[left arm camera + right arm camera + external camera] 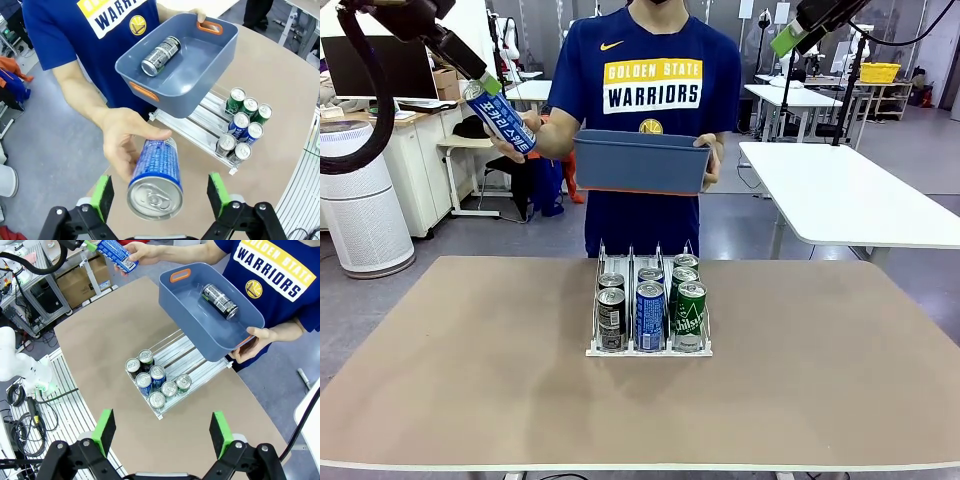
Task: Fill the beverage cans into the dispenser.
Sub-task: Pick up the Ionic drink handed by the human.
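The person's hand (120, 137) holds out a blue-and-white can (155, 175), top end toward my left gripper (160, 196). That gripper is open, its green pads on either side of the can with gaps showing. The front view shows this can (503, 120) high at the left, beside the left gripper (483, 88). The white dispenser (595, 350) stands mid-table holding several cans (650, 312): black on the left, blue in the middle, green on the right. My right gripper (162, 432) hangs open high above the table, holding nothing.
The person's other hand holds a blue-grey bin (640, 162) tilted over the table's far edge, with one black can (160, 56) lying inside. From the right wrist view the bin (190, 315) overhangs the dispenser's (195, 357) back end. A white table (850, 195) stands behind on the right.
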Controlling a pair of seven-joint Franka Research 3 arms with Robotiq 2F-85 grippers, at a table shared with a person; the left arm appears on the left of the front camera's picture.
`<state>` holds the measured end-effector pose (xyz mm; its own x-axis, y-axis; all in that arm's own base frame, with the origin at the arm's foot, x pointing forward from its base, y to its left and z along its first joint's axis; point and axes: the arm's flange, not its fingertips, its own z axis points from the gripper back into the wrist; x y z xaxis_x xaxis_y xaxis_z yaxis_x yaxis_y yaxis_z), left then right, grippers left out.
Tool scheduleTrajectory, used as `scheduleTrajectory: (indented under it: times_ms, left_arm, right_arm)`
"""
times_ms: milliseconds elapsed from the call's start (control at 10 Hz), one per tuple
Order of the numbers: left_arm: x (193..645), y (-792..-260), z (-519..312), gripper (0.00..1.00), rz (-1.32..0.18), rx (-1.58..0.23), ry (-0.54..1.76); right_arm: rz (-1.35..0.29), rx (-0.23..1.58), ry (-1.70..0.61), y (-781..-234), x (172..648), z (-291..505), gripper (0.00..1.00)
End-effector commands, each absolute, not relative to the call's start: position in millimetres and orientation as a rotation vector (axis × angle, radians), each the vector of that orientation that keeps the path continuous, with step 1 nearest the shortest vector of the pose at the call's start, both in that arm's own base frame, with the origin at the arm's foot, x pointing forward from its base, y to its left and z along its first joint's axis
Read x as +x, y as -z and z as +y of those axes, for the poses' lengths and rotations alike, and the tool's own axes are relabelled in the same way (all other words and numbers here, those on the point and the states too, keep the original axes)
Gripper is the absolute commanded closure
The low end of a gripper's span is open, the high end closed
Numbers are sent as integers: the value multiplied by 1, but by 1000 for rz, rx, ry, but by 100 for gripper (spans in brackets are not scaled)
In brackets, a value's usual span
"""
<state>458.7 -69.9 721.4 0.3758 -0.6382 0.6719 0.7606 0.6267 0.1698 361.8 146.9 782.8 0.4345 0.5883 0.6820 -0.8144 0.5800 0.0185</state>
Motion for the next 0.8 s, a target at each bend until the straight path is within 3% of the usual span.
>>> scheduleTrajectory:
  times_ms: [0, 700]
  left_arm:
    - [455, -714, -70, 0, -745, -213, 919]
    - [466, -691, -72, 0, -710, -223, 912]
  right_arm:
    - [-674, 377, -905, -783, 361, 147, 0]
    - [-674, 377, -905, -783, 361, 147, 0]
